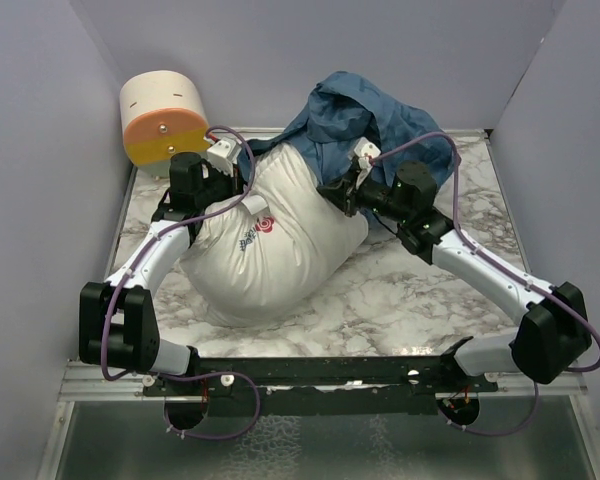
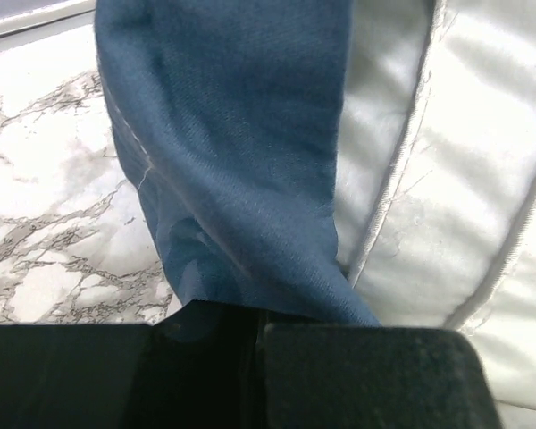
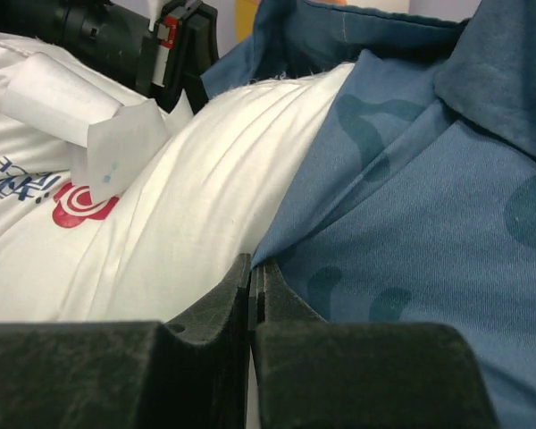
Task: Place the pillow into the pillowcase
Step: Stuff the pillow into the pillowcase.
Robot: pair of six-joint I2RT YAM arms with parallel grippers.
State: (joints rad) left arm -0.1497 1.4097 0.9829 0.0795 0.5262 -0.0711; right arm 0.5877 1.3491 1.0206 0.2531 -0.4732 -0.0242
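Observation:
The white pillow (image 1: 265, 250) lies in the middle of the table, its far end inside the dark blue pillowcase (image 1: 370, 115), which is bunched up behind it. My left gripper (image 1: 242, 170) is shut on the pillowcase's left edge (image 2: 241, 179), beside the pillow's piped seam (image 2: 447, 179). My right gripper (image 1: 338, 192) is shut on the pillowcase's hem (image 3: 402, 232) where it meets the pillow (image 3: 205, 223). The pillow's red and blue printed label (image 1: 258, 232) faces up, and a white tag (image 3: 89, 125) shows in the right wrist view.
A cream and orange cylinder (image 1: 163, 118) stands at the back left corner. Grey walls enclose the marble table (image 1: 420, 300) on three sides. The left gripper's body (image 3: 116, 40) shows across the pillow in the right wrist view.

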